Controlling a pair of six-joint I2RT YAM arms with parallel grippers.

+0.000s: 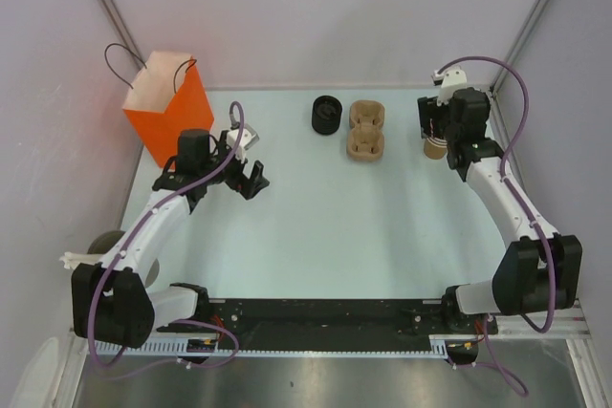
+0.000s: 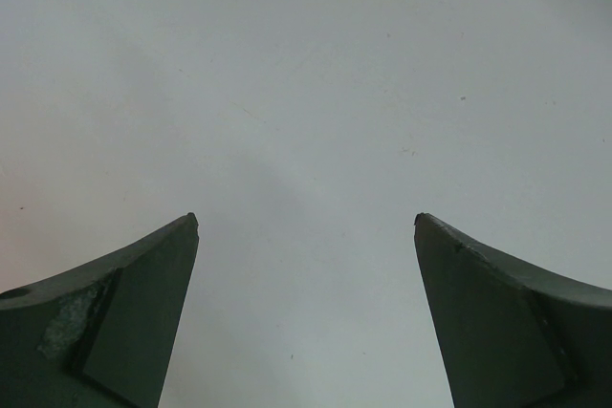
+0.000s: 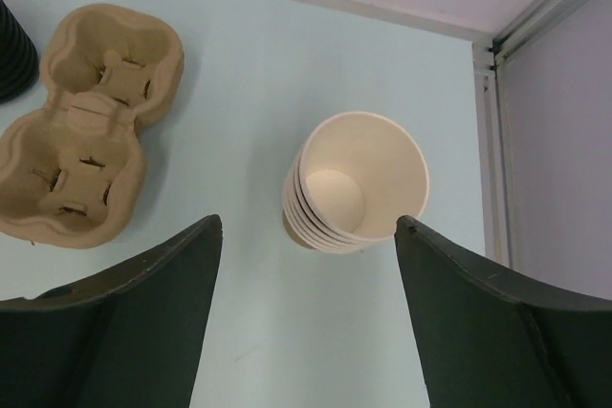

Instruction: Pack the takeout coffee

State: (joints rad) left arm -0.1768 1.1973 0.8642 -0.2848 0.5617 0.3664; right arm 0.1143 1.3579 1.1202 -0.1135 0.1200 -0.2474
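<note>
The step in hand seems to be fetching a cup: the right gripper (image 3: 308,221), jaws spread and holding nothing, hangs over the cup stack (image 3: 304,207) in the far right corner, whose top cup (image 3: 368,155) is the one to take; the black lids (image 1: 326,114) stand beside the carrier (image 3: 86,121). The left gripper (image 2: 306,219) is spread wide over the table (image 2: 306,64); next, I judge, the right one must go lower and pinch only the top rim.

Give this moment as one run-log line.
right hand: open, over cup stack | left hand: open, empty, over table | carrier: empty
</note>
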